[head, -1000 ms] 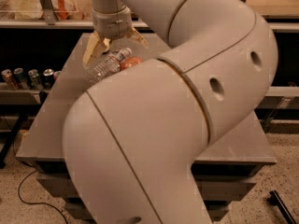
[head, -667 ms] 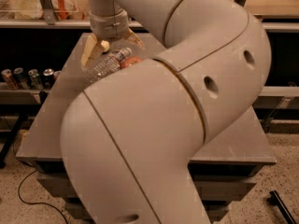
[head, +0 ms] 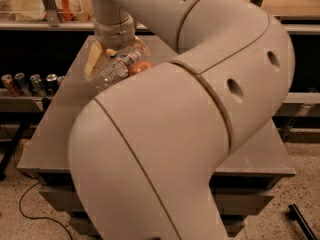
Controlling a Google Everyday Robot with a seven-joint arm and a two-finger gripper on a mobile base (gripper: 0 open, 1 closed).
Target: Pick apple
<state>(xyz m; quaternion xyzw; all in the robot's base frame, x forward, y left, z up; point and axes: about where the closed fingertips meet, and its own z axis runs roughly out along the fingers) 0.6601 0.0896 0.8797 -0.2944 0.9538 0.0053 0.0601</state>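
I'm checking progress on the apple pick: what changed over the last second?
The gripper crept slightly left in view and down, hanging over the sponge and bottle, just left of the apple. Nothing was visibly taken hold of. Apple, bottle, sponge and table lie as before.

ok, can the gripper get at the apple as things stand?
Probably yes. The gripper hangs close above the apple. The clear bottle lies right beside the apple, though, so the approach looks tight and could nudge it.
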